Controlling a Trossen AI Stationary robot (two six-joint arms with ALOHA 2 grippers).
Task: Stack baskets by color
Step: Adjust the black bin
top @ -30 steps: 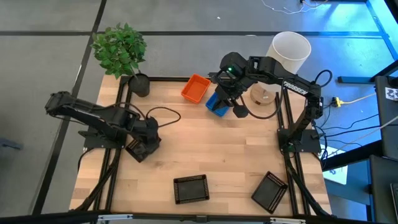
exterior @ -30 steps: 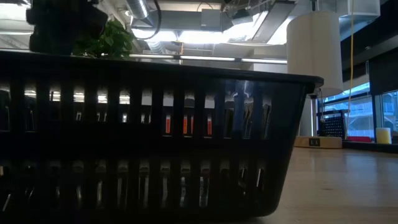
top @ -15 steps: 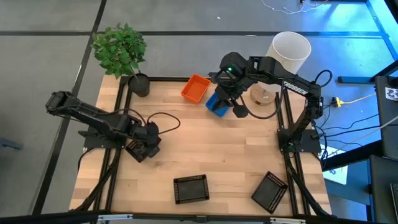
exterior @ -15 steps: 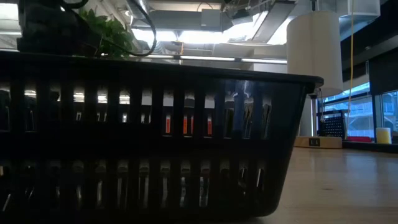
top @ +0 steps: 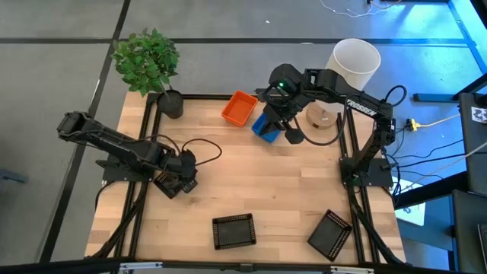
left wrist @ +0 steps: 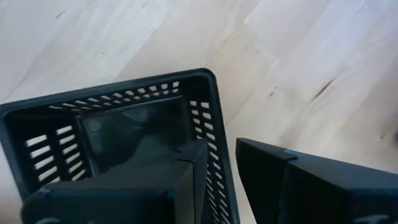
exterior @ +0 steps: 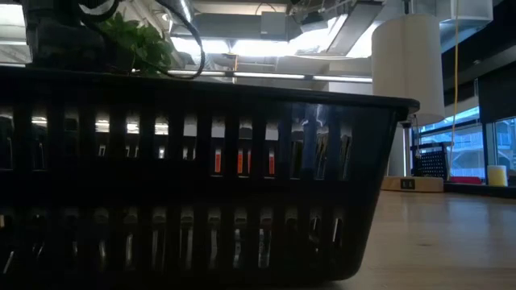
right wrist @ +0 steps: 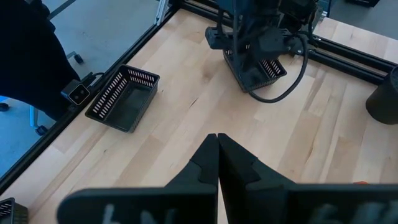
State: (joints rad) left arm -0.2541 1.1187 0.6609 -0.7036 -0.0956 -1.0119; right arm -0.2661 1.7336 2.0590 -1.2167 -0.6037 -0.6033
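From above, five baskets can be counted: an orange basket and a blue basket at the table's far edge, two black ones near the front edge, a middle black basket and a right black basket, and a left black basket under the left gripper, whose arm reaches in low from the left. The right gripper hangs beside the blue basket, its arm folded back toward the white cylinder. At table height, one black basket wall fills nearly everything, hiding the left gripper's fingers. The left wrist shows parted fingers straddling that basket's slotted wall, one finger inside. The right wrist shows fingers pressed together, holding nothing.
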